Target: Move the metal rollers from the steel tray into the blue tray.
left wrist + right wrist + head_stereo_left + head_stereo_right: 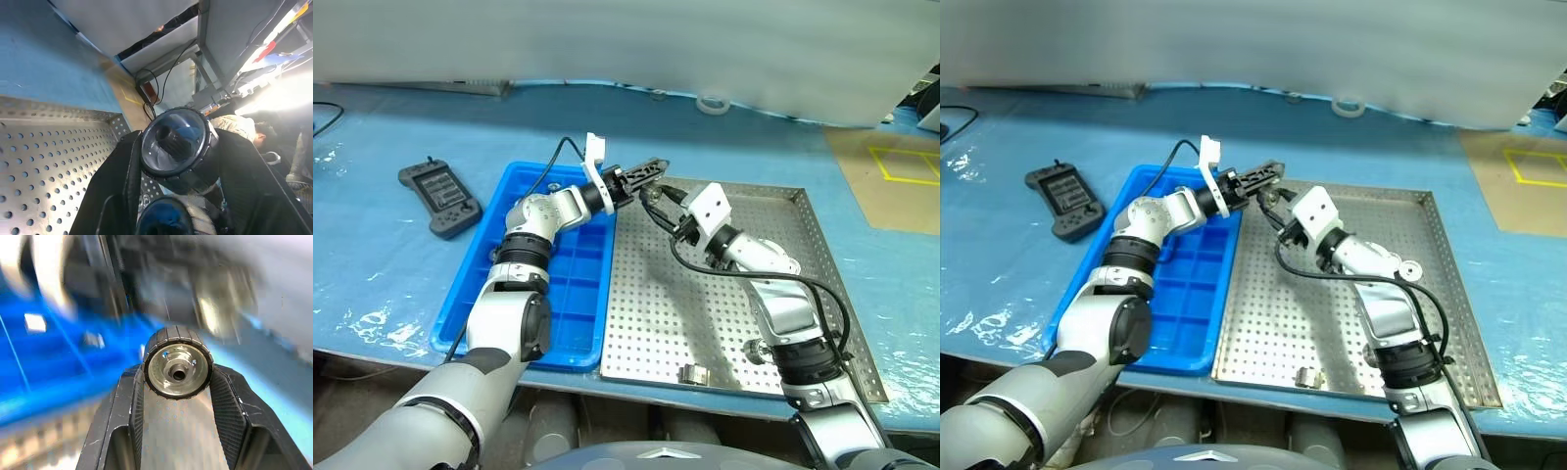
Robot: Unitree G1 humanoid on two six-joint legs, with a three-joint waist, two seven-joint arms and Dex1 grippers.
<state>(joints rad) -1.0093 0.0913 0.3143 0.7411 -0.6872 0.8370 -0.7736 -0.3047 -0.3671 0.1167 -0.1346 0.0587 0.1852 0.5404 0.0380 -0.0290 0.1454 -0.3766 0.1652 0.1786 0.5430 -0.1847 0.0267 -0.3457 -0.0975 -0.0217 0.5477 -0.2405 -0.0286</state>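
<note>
Over a blue-covered worktop (372, 274), seen from the head cameras, the robot's two arms meet above the seam between the blue tray (578, 284) and the steel tray (822, 284). The left tool (651, 168) points across toward the steel tray; the right tool (656, 199) sits just below it, angled back toward the blue tray. One of the metal rollers (693, 373) lies near the steel tray's front rim, another (1412, 271) by the right forearm, and a dark handheld controller (440, 199) rests just left of the blue tray. From the left wrist, black fingers (122, 186) bracket a round, glossy, ring-like part, the perforated steel floor showing beyond; whether that tool truly grips it, or merely frames something behind, cannot be told, though its jaws look narrowly set. From the right wrist, the ribbed pads (134, 401) are closed on a ridged silver roller (178, 368) with a hollow centre, pinched across its sides, blurred blue compartments beyond. Doing this step well probably means carrying the roller fully over a compartment, keeping clear of the left tool so close by, lowering it near the floor, and only then parting the jaws so it cannot bounce out.
</note>
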